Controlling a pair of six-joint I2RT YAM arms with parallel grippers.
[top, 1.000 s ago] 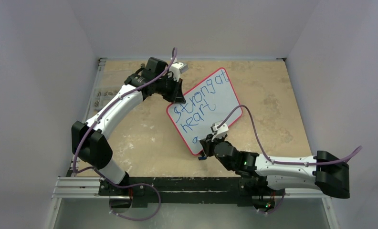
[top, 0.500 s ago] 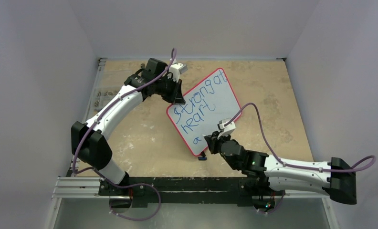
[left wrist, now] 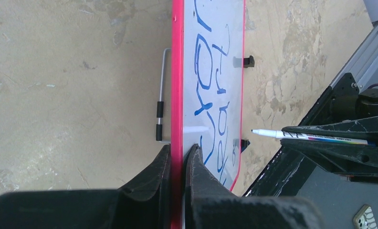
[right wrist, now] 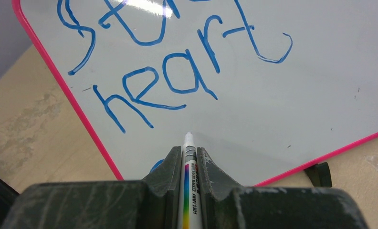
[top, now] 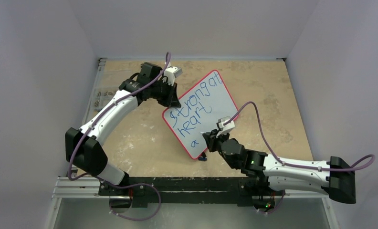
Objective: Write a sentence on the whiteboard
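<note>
Near the middle of the desk (top: 273, 95), the whiteboard (top: 220, 106) stands propped at a slant on its black feet (left wrist: 248, 61), turned diagonally. The sentence (top: 193, 110) runs across it in blue: "strong at" above "heart", with a small "a" lower down. The left gripper (left wrist: 180, 151) is clenched on the board's red-pink frame at its far left edge. The right gripper (right wrist: 189, 153) grasps a white marker (right wrist: 189, 164). Its tip points at the bare surface just under "heart", and whether it touches cannot be told.
</note>
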